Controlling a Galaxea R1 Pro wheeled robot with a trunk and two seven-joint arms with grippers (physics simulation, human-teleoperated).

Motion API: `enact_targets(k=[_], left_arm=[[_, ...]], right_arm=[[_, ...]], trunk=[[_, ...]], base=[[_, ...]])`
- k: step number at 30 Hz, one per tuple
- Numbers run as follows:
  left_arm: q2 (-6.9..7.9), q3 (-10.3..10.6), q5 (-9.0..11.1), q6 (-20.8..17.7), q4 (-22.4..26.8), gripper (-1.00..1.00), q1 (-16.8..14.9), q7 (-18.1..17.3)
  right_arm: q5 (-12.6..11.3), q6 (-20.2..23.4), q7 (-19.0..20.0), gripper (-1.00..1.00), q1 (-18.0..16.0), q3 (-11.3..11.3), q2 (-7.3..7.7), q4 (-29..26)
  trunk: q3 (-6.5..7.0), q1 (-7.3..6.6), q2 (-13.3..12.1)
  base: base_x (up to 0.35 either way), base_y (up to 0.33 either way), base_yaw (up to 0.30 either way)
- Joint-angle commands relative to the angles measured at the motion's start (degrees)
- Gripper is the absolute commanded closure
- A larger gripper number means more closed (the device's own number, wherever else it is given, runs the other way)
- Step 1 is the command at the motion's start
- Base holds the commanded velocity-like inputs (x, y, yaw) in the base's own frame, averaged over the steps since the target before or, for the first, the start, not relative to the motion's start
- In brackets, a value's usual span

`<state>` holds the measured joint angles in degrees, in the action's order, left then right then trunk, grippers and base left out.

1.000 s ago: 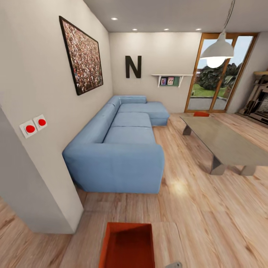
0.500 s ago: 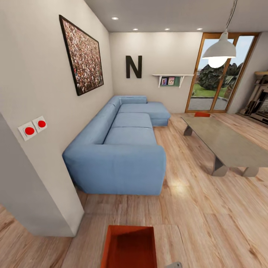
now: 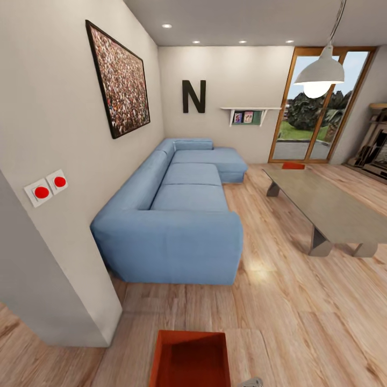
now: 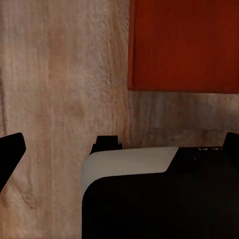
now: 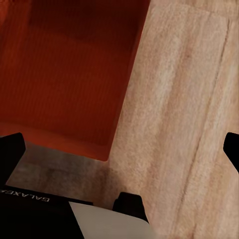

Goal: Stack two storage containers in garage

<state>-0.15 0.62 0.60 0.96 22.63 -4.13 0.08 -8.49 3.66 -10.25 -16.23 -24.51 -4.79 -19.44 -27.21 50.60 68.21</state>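
I am in the living room. One orange-red storage container (image 3: 189, 359) lies on the wood plank flooring at the lower edge of the head view, just in front of me. It also shows as the storage container (image 4: 184, 45) in the left wrist view and, from above, as the storage container (image 5: 64, 69) in the right wrist view. The second storage container (image 3: 293, 165) sits far off by the glass doors. My left gripper (image 4: 119, 149) and right gripper (image 5: 121, 149) hang open over the planks beside the near bin, with nothing between their fingers.
A blue sectional sofa (image 3: 177, 215) runs along the left wall. A wall corner (image 3: 80, 290) juts out at the near left. A low grey table (image 3: 328, 207) stands at the right. Bare planks lie between the sofa and the table. My own base (image 4: 159, 199) shows under the wrists.
The whole picture has spread outward a little, so the camera has crept forward. The near container has slid slightly lower in the view. Both grippers stay open.
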Motion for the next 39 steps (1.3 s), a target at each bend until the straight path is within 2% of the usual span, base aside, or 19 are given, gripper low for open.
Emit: enact_targets(k=[1,4,6,8,11,13,14,16,17,18,20,23,26,27,28,31,32,36,39], left_arm=[[0.02,0.0,0.1,0.1,0.1,-1.00,-0.1,0.0],[-0.01,-0.2,0.0,0.1,1.5,-1.00,-1.5,0.1],[-0.04,-0.1,0.0,-0.5,4.0,-1.00,-4.6,0.2],[-0.08,-0.1,0.0,-1.6,7.0,-1.00,-8.2,0.3],[-0.15,-0.1,0.0,-6.1,10.6,-1.00,-15.0,0.5],[-0.21,-0.1,0.0,-9.5,11.4,-1.00,-18.2,0.5],[-0.24,-0.1,0.0,-12.0,11.6,-1.00,-20.5,0.5],[-0.29,-0.1,0.0,-17.3,11.9,-1.00,-25.4,0.6],[-0.32,-0.1,0.0,-19.7,12.0,-1.00,-27.5,0.6],[-0.52,-0.1,0.0,-24.4,12.0,-1.00,-31.1,0.6],[-1.60,-0.1,0.1,-28.9,12.1,-1.00,-34.4,0.7],[-2.91,-0.1,0.0,-37.3,11.9,-1.00,-38.3,0.7],[-3.28,-0.1,0.0,-44.7,11.9,-1.00,-39.9,0.7],[-3.31,-0.1,0.0,-45.7,11.9,-1.00,-40.0,0.7],[-3.35,-0.1,-0.1,-47.6,12.0,-1.00,-40.2,0.7],[-3.32,-0.1,0.0,-48.9,12.0,-1.00,-40.1,0.6],[-3.30,-0.2,0.0,-49.2,12.0,-1.00,-40.0,0.4],[-3.28,-0.3,0.1,-49.5,12.0,-1.00,-39.9,0.2],[-3.28,-0.3,0.1,-49.5,12.0,-1.00,-39.8,0.2]], right_arm=[[-0.6,0.3,-0.4,-1.00,0.0,-0.5,0.04,-0.2],[-0.4,0.4,-0.6,-1.00,0.0,-0.4,0.04,-0.8],[-0.3,0.4,-0.8,-1.00,-0.2,-0.4,0.09,-4.3],[-0.2,0.5,-1.0,-1.00,-0.2,-0.4,0.11,-12.7],[-0.1,1.3,-2.5,-1.00,-0.3,0.2,0.06,-31.9],[0.0,2.8,-4.7,-1.00,-0.3,0.4,0.05,-39.1],[0.0,5.4,-6.9,-1.00,-0.3,0.5,0.05,-43.3],[0.0,15.1,-12.1,-1.00,-0.3,0.6,0.01,-48.9],[-0.1,20.8,-14.3,-1.00,-0.3,0.6,0.01,-50.3],[-0.3,31.8,-16.9,-1.00,-0.3,0.7,0.03,-51.8],[-0.5,40.7,-18.0,-1.00,-0.9,0.8,-0.01,-52.4],[-0.6,48.2,-18.6,-1.00,-4.6,1.3,-0.09,-52.6],[-0.8,51.2,-18.8,-1.00,-7.9,3.4,-0.26,-48.0],[-0.9,51.8,-18.8,-1.00,-8.3,4.0,-0.29,-46.5],[-1.9,53.5,-18.8,-1.00,-9.6,6.0,-0.31,-42.2],[-7.3,54.8,-18.8,-1.00,-10.5,9.1,-0.25,-38.8],[-11.8,55.1,-18.8,-1.00,-10.8,10.5,-0.25,-38.0],[-23.6,55.3,-18.7,-1.00,-11.0,11.7,-0.27,-37.3],[-29.5,55.4,-18.8,-1.00,-11.0,11.9,-0.24,-37.2]], trunk=[[-0.06,0.00,0.0],[-0.06,0.00,0.0],[-0.06,0.00,0.0],[-0.06,0.00,0.0],[-0.06,0.00,0.0],[-0.06,0.00,0.0],[-0.06,0.00,0.0],[-0.06,0.00,0.0],[-0.06,0.00,0.0],[-0.06,0.00,0.0],[-0.06,0.00,0.0],[-0.06,0.00,0.0],[-0.06,0.00,0.0],[-0.06,0.00,0.0],[-0.06,0.00,0.0],[-0.06,0.00,0.0],[-0.06,0.00,0.0],[-0.06,0.00,0.0],[-0.06,0.00,0.0]], base=[[0.003,0.002,0.000],[0.001,0.001,0.000],[0.000,0.000,0.000],[0.000,0.000,0.000],[0.000,0.000,0.000],[0.000,0.000,0.000],[0.000,0.000,0.000],[0.000,0.000,0.000],[0.000,0.000,0.000],[0.000,0.000,0.000],[0.000,0.000,0.000],[0.000,0.000,0.000],[0.000,0.000,0.000],[0.000,0.000,0.000],[0.000,0.000,0.000],[0.000,0.000,0.000],[0.000,0.000,0.000],[0.000,0.000,0.000],[0.000,0.000,0.000]])
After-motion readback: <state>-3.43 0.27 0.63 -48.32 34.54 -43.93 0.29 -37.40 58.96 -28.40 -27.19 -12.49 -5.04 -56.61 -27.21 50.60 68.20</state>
